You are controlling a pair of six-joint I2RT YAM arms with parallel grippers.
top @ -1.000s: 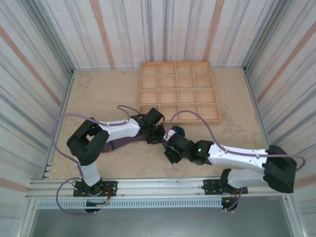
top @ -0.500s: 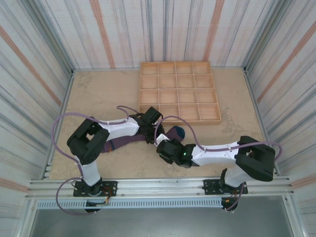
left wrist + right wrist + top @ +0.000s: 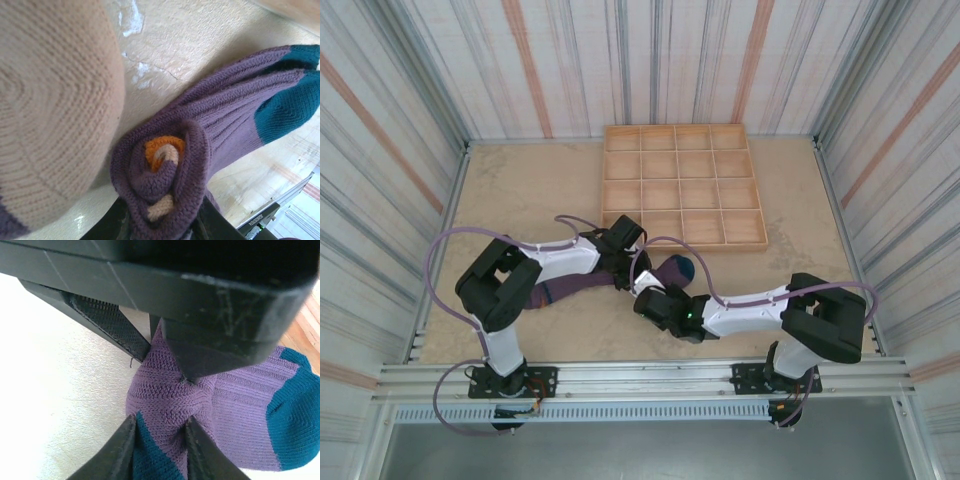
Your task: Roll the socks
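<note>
**Beige tabletop, striped walls: both claws on the socks**

Tabletop [image 3: 520, 190] is beige, boxed in by striped walls [image 3: 400, 100]. A wooden grid tray [image 3: 684, 179] sits at the far side, with no sock in its compartments.

Socks [image 3: 565, 290] lie stacked across the middle of the tabletop, near the tray's front edge but not touching it. The purple band runs under the left arm towards the left, and a teal end [image 3: 682, 268] pokes out on the right.

Left claw [image 3: 620, 268] reaches in from the left. In the left wrist view, left claw [image 3: 160, 225] is clenched on the roll [image 3: 162, 180], one finger on each side. The roll is a tight purple spiral with orange and peach cuff showing at its core. The unrolled length runs up and right to the teal patches [image 3: 285, 105]. A peach toe [image 3: 50, 100] bulks close to the lens at the left.

Right claw [image 3: 642, 290] comes in from the right and meets the left claw at the socks. In the right wrist view, right claw [image 3: 157, 445] is pinched on a fold of purple and teal knit. The left claw's black body sits directly above that fold, touching it. A teal patch [image 3: 295, 415] is at the right edge, and the socks rest on the tabletop here.
</note>
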